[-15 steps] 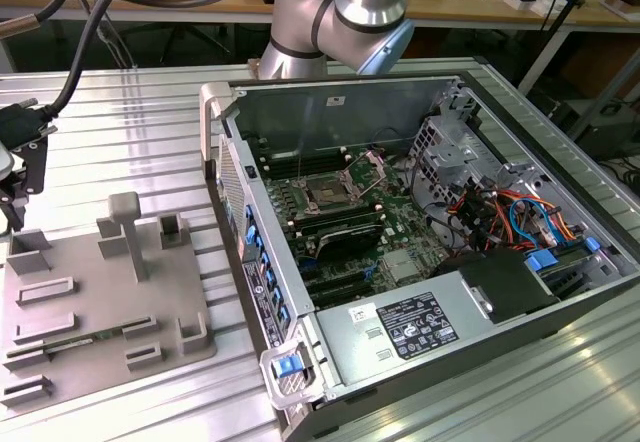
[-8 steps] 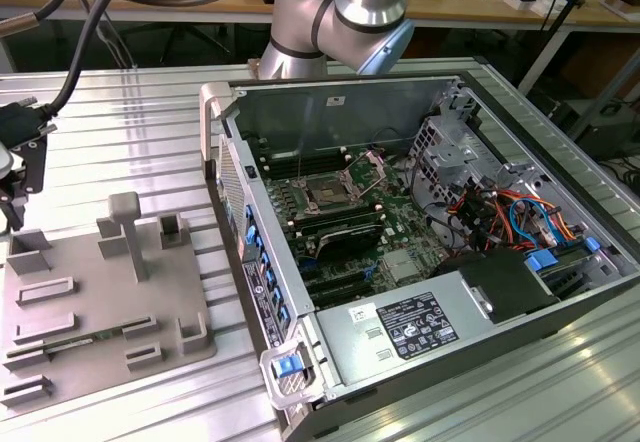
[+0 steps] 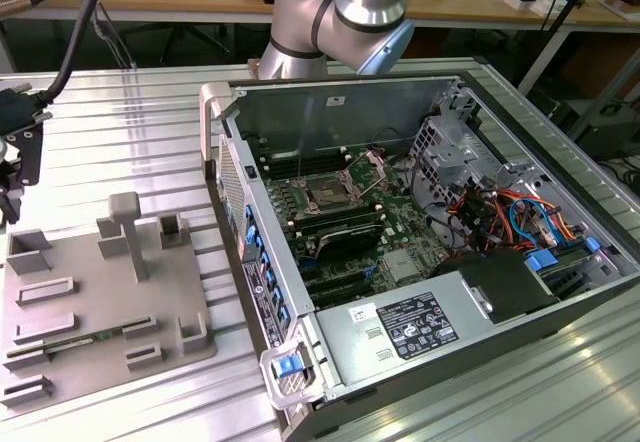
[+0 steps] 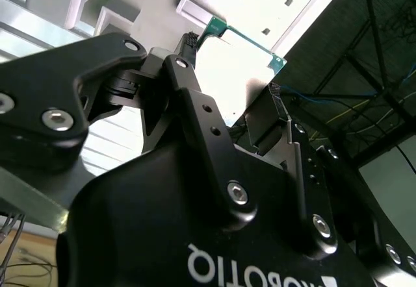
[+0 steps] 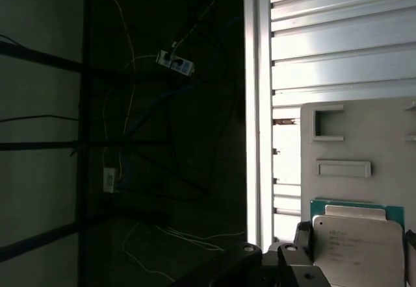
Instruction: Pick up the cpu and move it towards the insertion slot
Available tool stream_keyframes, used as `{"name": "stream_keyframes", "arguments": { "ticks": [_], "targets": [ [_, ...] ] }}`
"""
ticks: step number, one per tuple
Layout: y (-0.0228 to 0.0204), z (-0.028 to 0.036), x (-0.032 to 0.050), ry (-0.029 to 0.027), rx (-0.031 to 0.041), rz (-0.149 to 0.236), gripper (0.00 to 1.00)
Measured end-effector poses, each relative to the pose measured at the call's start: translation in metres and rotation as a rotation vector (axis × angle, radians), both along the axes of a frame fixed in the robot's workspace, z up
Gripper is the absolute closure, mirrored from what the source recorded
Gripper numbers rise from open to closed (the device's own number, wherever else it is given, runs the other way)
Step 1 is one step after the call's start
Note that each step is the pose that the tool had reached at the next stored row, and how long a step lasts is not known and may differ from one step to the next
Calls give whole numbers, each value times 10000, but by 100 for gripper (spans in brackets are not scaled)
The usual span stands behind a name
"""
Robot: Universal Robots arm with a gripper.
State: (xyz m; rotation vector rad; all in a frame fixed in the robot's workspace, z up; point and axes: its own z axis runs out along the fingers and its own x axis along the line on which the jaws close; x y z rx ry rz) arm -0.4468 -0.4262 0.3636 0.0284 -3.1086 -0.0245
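Observation:
The cpu (image 5: 354,245) is a flat square chip with a silvery top and a thin green rim. It sits between my gripper's black fingers (image 5: 303,236) in both wrist views. In the second wrist view the cpu (image 4: 237,56) glares white with a green edge, and the gripper (image 4: 231,82) is shut on it. The gripper (image 3: 18,157) hangs at the exterior view's far left, above the grey fixture plate's corner. The insertion slot (image 3: 328,195), a square socket with a dark centre and its metal frame raised, lies on the green motherboard inside the open computer case, far to the right of the gripper.
A grey fixture plate (image 3: 100,292) with raised holders lies on the ribbed metal table (image 3: 130,142). The open computer case (image 3: 420,222) has tall walls, black memory slots, cables and a power supply. In the first wrist view the table edge (image 5: 257,105) drops to a dark floor with cables.

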Motion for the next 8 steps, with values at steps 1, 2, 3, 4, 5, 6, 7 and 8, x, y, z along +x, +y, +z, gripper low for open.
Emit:
{"name": "stream_keyframes", "arguments": {
  "ticks": [1,2,3,4,5,6,7,8],
  "targets": [
    [0,23,0,0,0,0,45],
    [0,38,0,-1,0,1,45],
    [0,69,0,0,0,0,45],
    [0,101,0,0,0,0,45],
    [0,117,0,-1,1,0,45],
    [0,133,0,0,0,0,45],
    [0,163,0,0,0,0,45],
    [0,180,0,0,0,0,45]
  ]
}}
